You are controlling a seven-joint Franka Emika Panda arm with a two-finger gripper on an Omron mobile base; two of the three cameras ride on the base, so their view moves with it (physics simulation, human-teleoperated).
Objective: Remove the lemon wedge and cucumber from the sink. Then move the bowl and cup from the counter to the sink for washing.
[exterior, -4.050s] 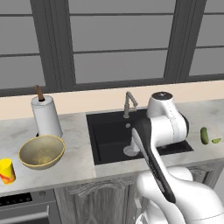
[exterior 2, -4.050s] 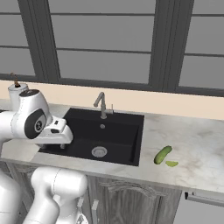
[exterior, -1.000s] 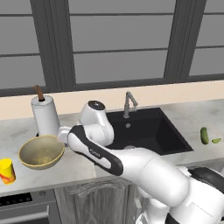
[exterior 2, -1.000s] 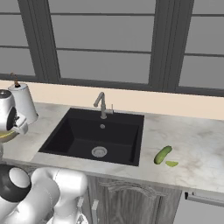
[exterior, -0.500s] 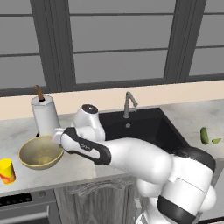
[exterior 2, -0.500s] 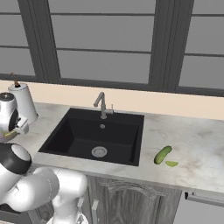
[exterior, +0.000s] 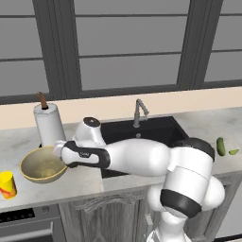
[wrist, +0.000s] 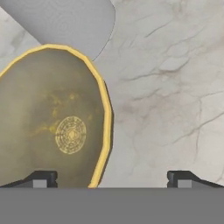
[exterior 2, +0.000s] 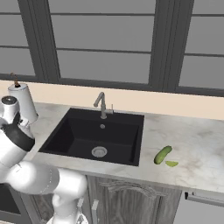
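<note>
The arm has swung from over the sink [exterior 2: 94,140], where it hung four seconds ago, across to the left of the frame, and in the last second it has dropped lower and reached further left until the gripper [wrist: 111,178] sits right over the right edge of the bowl [exterior: 43,165]. In the hand view the fingertips [wrist: 41,178] stand wide apart, one over the bowl's speckled inside and the other over bare counter [wrist: 175,87], so the yellowish rim [wrist: 103,131] runs up between them; nothing is held yet. This looks like the line-up for a pinch on the rim, so the first half of the task reads as finished: the black basin is bare but for its drain, and the cucumber [exterior 2: 162,155] and lemon wedge [exterior 2: 171,163] lie together on the counter at the right of the right base view, in the same spot as in all the earlier frames. The bowl rests at mid-left of the left base view, just in front of the paper towel roll [exterior: 49,124], and has not shifted. The cup [exterior: 7,184] stands untouched at the far lower left, well apart from the gripper.
</note>
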